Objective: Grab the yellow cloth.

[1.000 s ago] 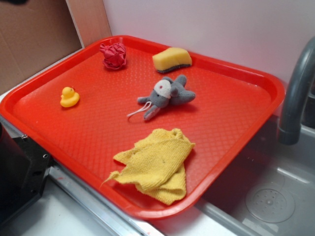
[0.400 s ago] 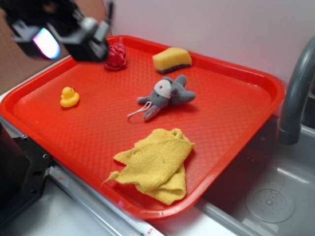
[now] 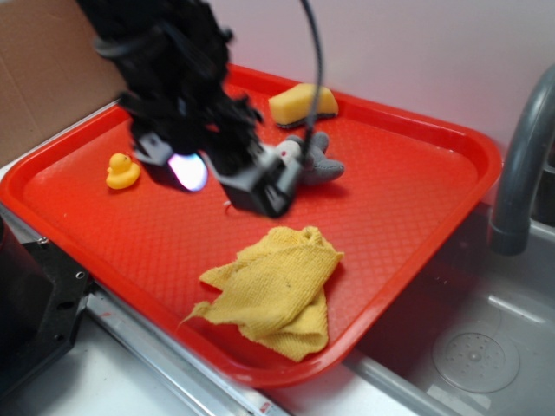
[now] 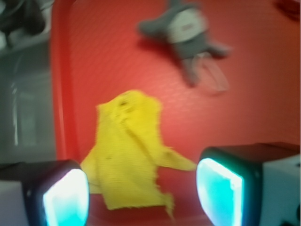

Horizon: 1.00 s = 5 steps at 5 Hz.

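The yellow cloth is a mustard knitted rag lying crumpled at the near edge of the red tray. It also shows in the wrist view, between and beyond the two fingers. My gripper is open and empty, blurred, hanging above the tray's middle, up and left of the cloth and apart from it. Its lit fingertips stand wide apart, and the gripper holds nothing.
A grey plush mouse lies behind the gripper, also in the wrist view. A yellow sponge sits at the tray's back, a yellow rubber duck at the left. A sink and grey faucet are to the right.
My arm has swung in from the upper left to above the tray's middle, now covering the red crumpled thing at the back. The cloth and other things have not moved.
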Each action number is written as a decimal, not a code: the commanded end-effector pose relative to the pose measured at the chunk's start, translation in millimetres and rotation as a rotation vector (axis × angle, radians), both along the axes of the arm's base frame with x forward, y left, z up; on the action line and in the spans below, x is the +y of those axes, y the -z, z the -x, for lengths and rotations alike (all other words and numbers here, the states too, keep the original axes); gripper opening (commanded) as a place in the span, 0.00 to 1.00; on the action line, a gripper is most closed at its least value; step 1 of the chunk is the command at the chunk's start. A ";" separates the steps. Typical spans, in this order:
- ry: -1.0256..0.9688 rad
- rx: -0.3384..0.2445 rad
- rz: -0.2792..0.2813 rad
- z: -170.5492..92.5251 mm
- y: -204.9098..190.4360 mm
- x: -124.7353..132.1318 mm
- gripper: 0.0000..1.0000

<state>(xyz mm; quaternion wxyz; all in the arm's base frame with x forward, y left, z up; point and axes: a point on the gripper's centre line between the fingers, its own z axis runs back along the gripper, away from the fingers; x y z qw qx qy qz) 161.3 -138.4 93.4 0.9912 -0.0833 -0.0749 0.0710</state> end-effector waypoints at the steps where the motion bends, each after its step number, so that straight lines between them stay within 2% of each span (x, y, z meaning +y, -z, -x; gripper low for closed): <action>1: 0.112 0.009 -0.058 -9.1 40.1 -22.6 1.00; 2: 0.126 0.027 -0.080 -5.9 58.2 -27.0 1.00; 3: 0.127 0.031 -0.068 -3.9 65.1 -27.4 0.00; 4: 0.109 0.045 -0.075 -5.4 70.7 -23.8 0.00; 5: 0.077 0.071 -0.074 -8.0 59.8 -14.0 0.00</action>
